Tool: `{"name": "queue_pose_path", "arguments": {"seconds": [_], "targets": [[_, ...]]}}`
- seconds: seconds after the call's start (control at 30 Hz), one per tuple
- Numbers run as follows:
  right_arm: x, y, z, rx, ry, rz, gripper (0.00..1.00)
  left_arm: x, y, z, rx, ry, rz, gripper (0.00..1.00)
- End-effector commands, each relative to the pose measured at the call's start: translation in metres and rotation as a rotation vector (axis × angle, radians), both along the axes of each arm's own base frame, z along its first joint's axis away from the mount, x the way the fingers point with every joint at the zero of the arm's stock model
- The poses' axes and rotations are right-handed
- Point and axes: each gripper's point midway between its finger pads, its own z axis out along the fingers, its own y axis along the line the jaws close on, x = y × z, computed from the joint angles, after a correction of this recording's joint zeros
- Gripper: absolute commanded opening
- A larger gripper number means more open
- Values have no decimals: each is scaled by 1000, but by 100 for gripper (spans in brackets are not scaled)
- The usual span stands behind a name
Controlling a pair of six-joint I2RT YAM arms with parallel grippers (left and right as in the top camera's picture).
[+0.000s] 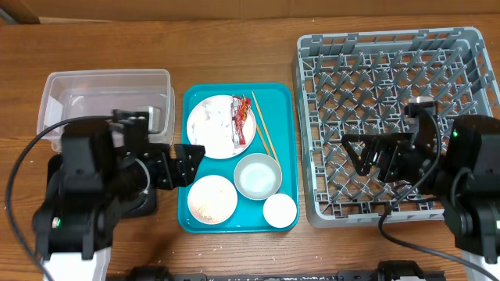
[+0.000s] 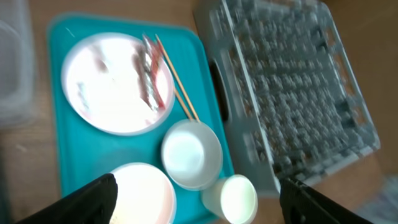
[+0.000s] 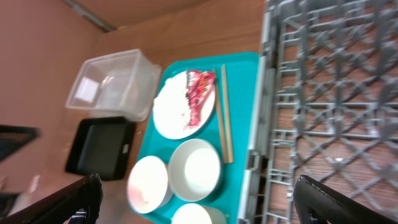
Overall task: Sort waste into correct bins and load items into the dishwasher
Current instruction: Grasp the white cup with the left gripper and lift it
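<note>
On wooden table (image 1: 234, 47): teal tray (image 1: 281, 117), grey rack (image 1: 391, 37).

Clear plastic tub (image 1: 105, 97), wooden chopsticks (image 1: 262, 125), grey plastic dish rack (image 1: 394, 125), wood-grain table (image 1: 234, 47).

Below the spread left gripper (image 2: 198, 196), pink plate (image 2: 140, 196), bowl (image 2: 191, 152) and cup (image 2: 231, 199) crowd together, apparently touching; the dish rack (image 2: 292, 93) walls off its right side.

Even bright light; left wrist view blurred.
</note>
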Motion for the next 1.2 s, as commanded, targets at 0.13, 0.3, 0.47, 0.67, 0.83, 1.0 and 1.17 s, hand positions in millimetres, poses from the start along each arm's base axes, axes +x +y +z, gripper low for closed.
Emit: {"name": "queue_pose_path", "arguments": {"seconds": [0.13, 0.3, 0.47, 0.67, 0.83, 1.0, 1.17], "targets": [[-1, 11, 15, 73, -11, 42, 100, -16, -63, -75, 253, 266, -222, 69], [-1, 11, 15, 111, 27, 7, 100, -25, -117, -143, 523, 359, -310, 74], [0, 11, 14, 116, 34, 3, 100, -24, -156, -201, 517, 484, -393, 60], [6, 11, 8, 116, 64, 2, 100, -34, -162, -219, 503, 563, -447, 12], [9, 11, 3, 119, 87, -1, 100, -31, -164, -191, 460, 492, -445, 6], [9, 11, 3, 119, 87, -1, 100, -38, -165, -180, 437, 484, -459, 25], [6, 14, 4, 135, 96, 18, 100, -46, -158, -186, 470, 512, -463, 35]]}}
